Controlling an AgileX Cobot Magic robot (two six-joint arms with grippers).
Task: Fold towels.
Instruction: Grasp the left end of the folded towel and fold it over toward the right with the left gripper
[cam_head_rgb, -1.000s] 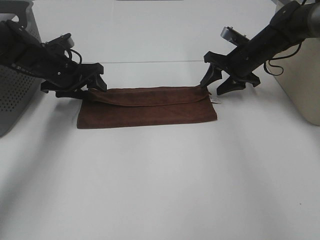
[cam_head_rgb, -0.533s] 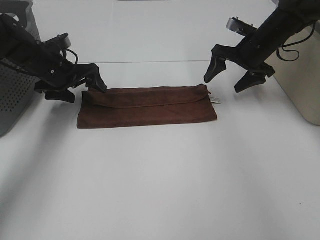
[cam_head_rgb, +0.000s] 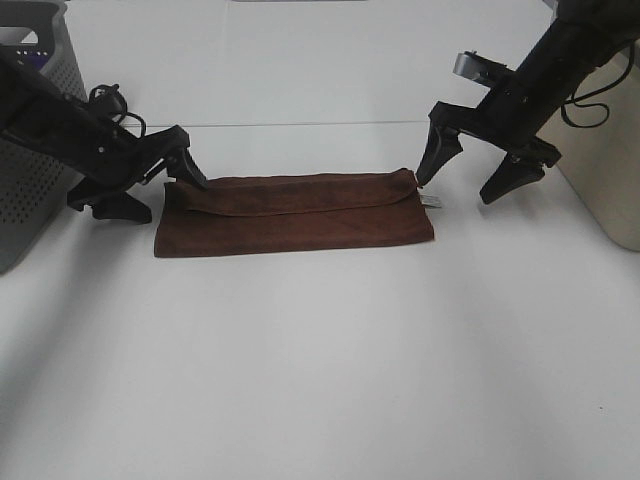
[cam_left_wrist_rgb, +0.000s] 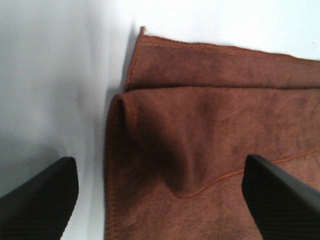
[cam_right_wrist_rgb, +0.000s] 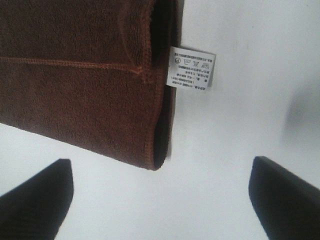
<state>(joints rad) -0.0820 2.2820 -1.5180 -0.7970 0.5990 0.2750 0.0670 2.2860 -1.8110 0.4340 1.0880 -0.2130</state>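
A brown towel (cam_head_rgb: 295, 212) lies folded lengthwise on the white table (cam_head_rgb: 320, 350), its back layer overlapping the front. My left gripper (cam_head_rgb: 150, 185) is open and empty just off the towel's left end; the left wrist view shows that end (cam_left_wrist_rgb: 210, 145) between the spread fingertips (cam_left_wrist_rgb: 40, 200). My right gripper (cam_head_rgb: 478, 170) is open and empty above the towel's right end. The right wrist view shows that end (cam_right_wrist_rgb: 85, 75) and its white care label (cam_right_wrist_rgb: 191, 74).
A grey perforated basket (cam_head_rgb: 30, 150) stands at the left edge behind my left arm. A beige bin (cam_head_rgb: 605, 170) stands at the right edge behind my right arm.
Both grippers have let go of the towel's far edge and opened. The left drew back to the left, the right lifted and moved right. The towel lies flat.
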